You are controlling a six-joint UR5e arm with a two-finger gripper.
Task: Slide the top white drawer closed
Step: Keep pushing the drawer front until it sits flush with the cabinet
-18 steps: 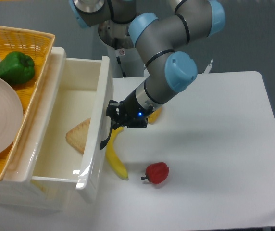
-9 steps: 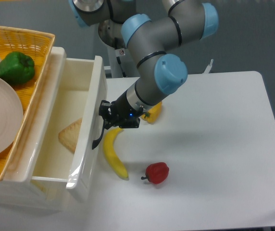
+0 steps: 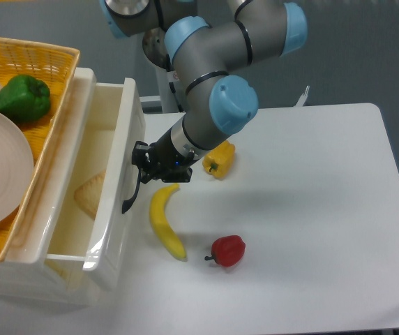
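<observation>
Keep the gripper [image 3: 141,162] pressed square against the front panel of the drawer [image 3: 119,202], beside the black handle [image 3: 131,195], and push straight toward the cabinet so the drawer doesn't skew. You cannot tell from here whether the jaws are released or clenched; the fingers are hidden against the panel. The drawer sits at the table's left, partly open, its front near the banana [image 3: 165,231]. Inside it lies one tan wedge, perhaps bread [image 3: 88,195]. The basket [image 3: 42,73] on top holds a green pepper [image 3: 22,98], a plate [image 3: 1,174] and a white item at its edge.
</observation>
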